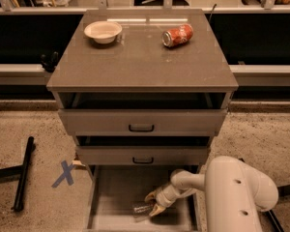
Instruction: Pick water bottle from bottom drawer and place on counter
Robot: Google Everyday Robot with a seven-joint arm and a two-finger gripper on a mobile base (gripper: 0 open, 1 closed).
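Observation:
The bottom drawer (113,190) is pulled out, and its flat floor shows. The water bottle (141,208) lies on its side on that floor, near the front. My gripper (151,204) is down inside the drawer at the bottle's right end. Its tan fingers (150,196) are spread, one above and one below the bottle's end. I cannot tell whether they touch it. The white arm (232,192) reaches in from the lower right and hides the drawer's right side. The counter (140,62) is the glossy top of the cabinet.
A cream bowl (103,31) and a red soda can (177,35), lying on its side, sit at the back of the counter. The two upper drawers (141,122) stand slightly open. A black bar (23,173) and a blue tape X (64,173) are on the floor to the left.

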